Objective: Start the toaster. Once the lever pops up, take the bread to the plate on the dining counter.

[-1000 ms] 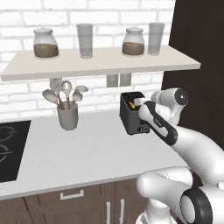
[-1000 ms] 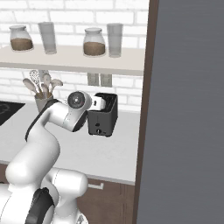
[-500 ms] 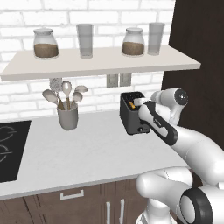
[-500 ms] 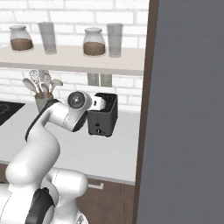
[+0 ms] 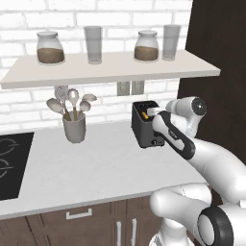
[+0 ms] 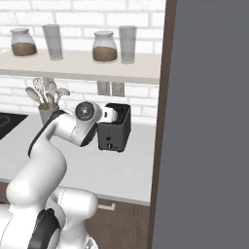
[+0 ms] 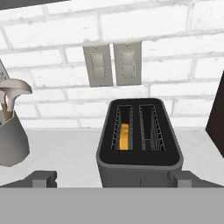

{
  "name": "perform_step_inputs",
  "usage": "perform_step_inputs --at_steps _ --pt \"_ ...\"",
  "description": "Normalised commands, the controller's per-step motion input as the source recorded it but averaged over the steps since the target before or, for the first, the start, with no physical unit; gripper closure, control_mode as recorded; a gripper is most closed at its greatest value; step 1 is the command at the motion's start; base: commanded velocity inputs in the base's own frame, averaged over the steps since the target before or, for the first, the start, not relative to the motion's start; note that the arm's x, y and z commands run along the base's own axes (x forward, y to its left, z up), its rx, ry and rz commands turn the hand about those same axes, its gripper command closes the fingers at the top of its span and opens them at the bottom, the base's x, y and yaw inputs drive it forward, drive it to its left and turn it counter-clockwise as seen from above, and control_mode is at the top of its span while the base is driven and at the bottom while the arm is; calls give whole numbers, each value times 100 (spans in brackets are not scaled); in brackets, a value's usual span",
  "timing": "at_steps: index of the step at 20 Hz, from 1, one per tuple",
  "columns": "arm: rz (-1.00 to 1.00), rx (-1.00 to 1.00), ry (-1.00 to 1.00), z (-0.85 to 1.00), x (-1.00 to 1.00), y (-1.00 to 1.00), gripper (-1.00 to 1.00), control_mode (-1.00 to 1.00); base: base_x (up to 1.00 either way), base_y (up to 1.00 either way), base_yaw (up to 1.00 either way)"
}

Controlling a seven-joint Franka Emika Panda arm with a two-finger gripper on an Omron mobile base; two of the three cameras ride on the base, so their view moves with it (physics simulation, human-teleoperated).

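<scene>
On the white counter along the brick wall, the toaster stands just below two pale wall outlets, with the gripper hovering above and in front of it. In the hand view the two dark finger tips sit far apart at the bottom, one off each front corner of the toaster, so the jaws are spread wide with nothing between them but the toaster's front edge; I see no contact. The bread sits down inside the left of the toaster's two slots, showing as an orange-tan strip between the wire guides; the right slot holds nothing I can make out. From the left base camera the toaster is a dark grey, boxy, rounded-cornered block with a small knob low on its front, and the arm's white wrist crosses its right side; the bread there is perhaps the tiny tan fleck at the top, too small to be sure. From the right base camera the toaster is partly hidden behind the hand.

To the left stands one grey utensil holder with several pale spoons. On the white shelf above are two lidded glass jars of brown contents and two clear drinking glasses. A black cooktop lies at the counter's left edge.
</scene>
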Motion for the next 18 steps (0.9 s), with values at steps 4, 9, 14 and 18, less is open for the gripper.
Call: perform_step_inputs --at_steps 4,9,14,18 --pt "0 0 0 0 0 0 -100 -100 0 0 0" --pt "0 0 0 0 0 0 -100 -100 0 0 0" --pt "0 0 0 0 0 0 -100 -100 0 0 0" --pt "0 0 0 0 0 0 -100 -100 0 0 0"
